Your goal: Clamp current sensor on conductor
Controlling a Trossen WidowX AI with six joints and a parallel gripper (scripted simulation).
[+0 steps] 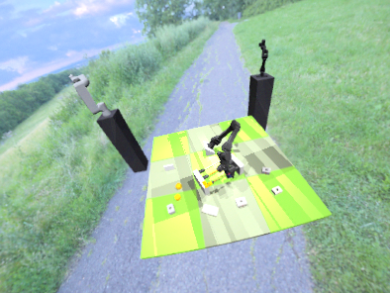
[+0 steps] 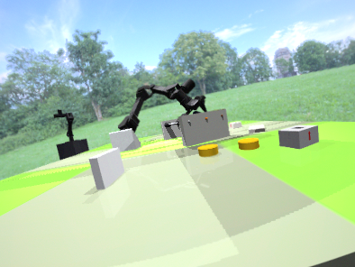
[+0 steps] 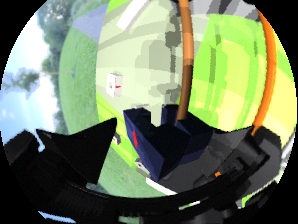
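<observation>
The dark blue split-core sensor [image 3: 160, 142] is in the middle of the wrist view, with a red arrow on its left face and an open notch at its top. My gripper [image 3: 150, 120] [image 2: 197, 110] is wide open, one black finger on each side of the sensor. A brown-orange conductor [image 3: 186, 60] runs down to the sensor's right part; whether it lies inside the opening is hidden. A second orange conductor [image 3: 270, 75] runs further right, near the right finger. The LOAD marker cannot be read. In the exterior view the fingertips are partly hidden behind the grey panel [image 2: 204, 131] [image 1: 201, 182].
Two orange discs [image 1: 178, 186] [image 1: 177, 197] [image 2: 208, 151] [image 2: 249, 144] lie near the panel. Several pale blocks stand around, one [image 2: 288, 139] with a red arrow, another [image 3: 114, 85] in the wrist view. A white slab [image 2: 108, 169] stands upright. Two black pillars [image 1: 124, 141] [image 1: 260, 99] carry other arms.
</observation>
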